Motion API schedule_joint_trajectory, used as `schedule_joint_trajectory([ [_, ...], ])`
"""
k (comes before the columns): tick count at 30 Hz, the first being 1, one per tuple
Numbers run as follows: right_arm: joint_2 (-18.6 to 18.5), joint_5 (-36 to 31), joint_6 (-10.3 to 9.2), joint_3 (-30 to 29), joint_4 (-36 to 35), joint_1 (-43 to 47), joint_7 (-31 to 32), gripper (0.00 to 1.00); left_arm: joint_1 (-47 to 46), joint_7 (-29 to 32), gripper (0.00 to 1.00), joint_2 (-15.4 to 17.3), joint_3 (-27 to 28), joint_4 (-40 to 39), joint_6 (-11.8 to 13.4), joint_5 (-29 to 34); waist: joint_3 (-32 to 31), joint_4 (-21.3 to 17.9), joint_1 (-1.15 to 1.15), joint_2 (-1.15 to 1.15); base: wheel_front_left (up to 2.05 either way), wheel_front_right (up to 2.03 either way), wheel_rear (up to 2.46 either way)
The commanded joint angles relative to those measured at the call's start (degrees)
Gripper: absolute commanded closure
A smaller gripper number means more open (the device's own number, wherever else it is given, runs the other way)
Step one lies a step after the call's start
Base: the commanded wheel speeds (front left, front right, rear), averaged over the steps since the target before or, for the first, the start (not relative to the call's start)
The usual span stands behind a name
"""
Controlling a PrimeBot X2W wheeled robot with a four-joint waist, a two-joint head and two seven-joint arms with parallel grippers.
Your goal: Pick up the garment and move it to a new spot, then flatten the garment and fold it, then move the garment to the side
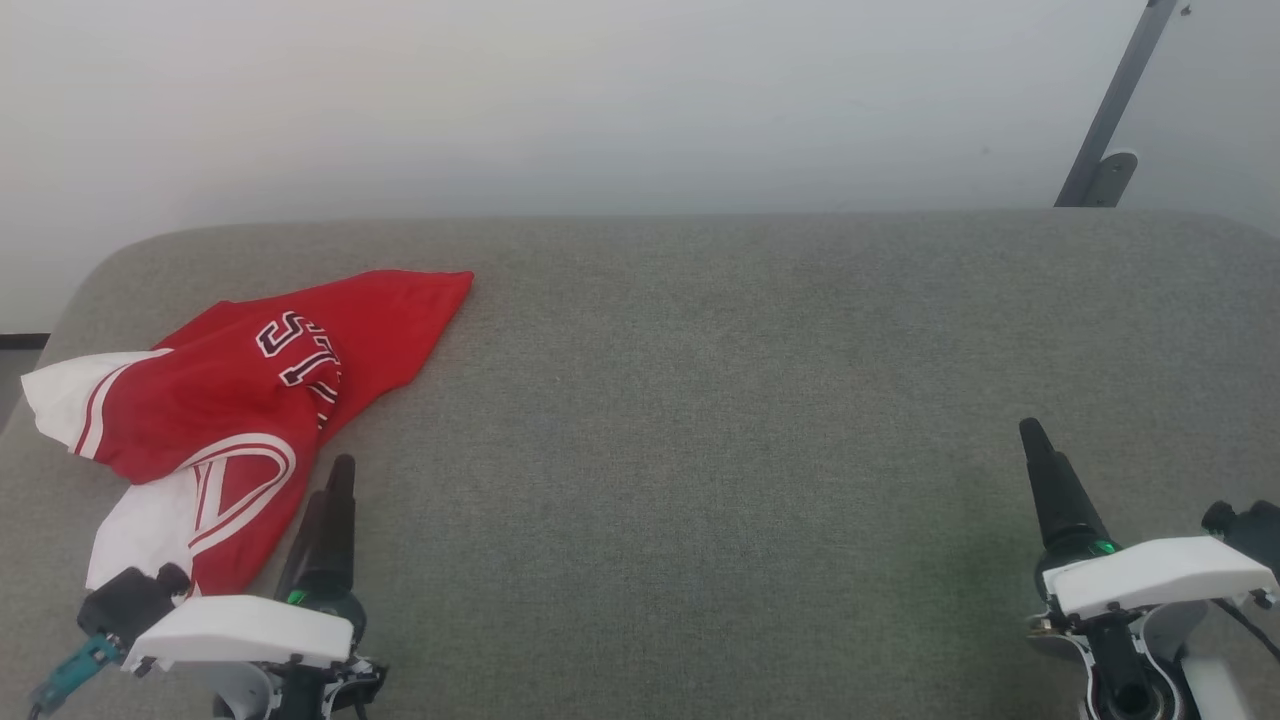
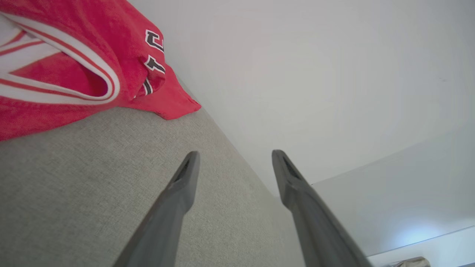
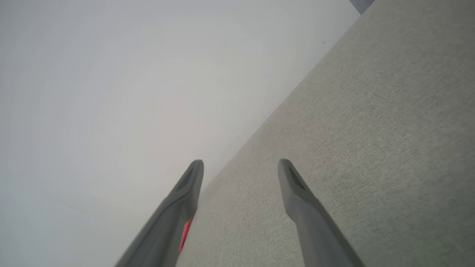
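Judging by how the garment [image 1: 230,400] lies, next to nothing of the job looks done. It sits in a crumpled heap on the grey cushion [image 1: 700,400], one white sleeve flopped out, the lettering creased over and the striped trim curled up on top. It is not flat, not folded, and I would say not yet lifted to any new spot. Picking up, spreading, folding and setting aside all seem left to do.

The left gripper [image 2: 233,157] has its fingers well apart with nothing between them. The heap lies to the left of those fingers and beyond their tips. Its near red edge is just beside them, with bare cushion between cloth and tips in the wrist view.

The right gripper [image 3: 241,163] is likewise spread wide and empty, over bare cushion. The garment lies well apart from it, far off to the left of its fingers.
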Motion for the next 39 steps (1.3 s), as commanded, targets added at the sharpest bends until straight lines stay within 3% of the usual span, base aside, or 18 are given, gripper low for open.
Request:
schedule_joint_trajectory([
  [1, -0.28, -3.1, 0.13, 0.13, -1.29, -1.77, -0.69, 0.0, -0.86, -0.69, 0.0, 0.57, -0.28, -1.35, 0.37, 3.19, 0.0, 0.01, 0.0, 0.0, 0.0, 0.0, 0.0],
  [12, -0.47, -18.59, 0.14, 0.59, -2.66, -2.14, -3.01, 0.0, 0.13, -3.03, 0.0, 1.88, -2.86, -2.38, 2.68, 14.38, -0.01, 0.08, 0.0, 0.0, 0.0, 0.0, 0.0],
  [39, -0.24, -38.16, 0.17, -1.31, -4.79, -2.06, -7.78, 0.0, 1.66, -7.77, 0.0, 4.61, -6.9, -3.74, 6.28, 33.62, 0.29, -0.07, 0.0, 0.0, 0.0, 0.0, 0.0],
])
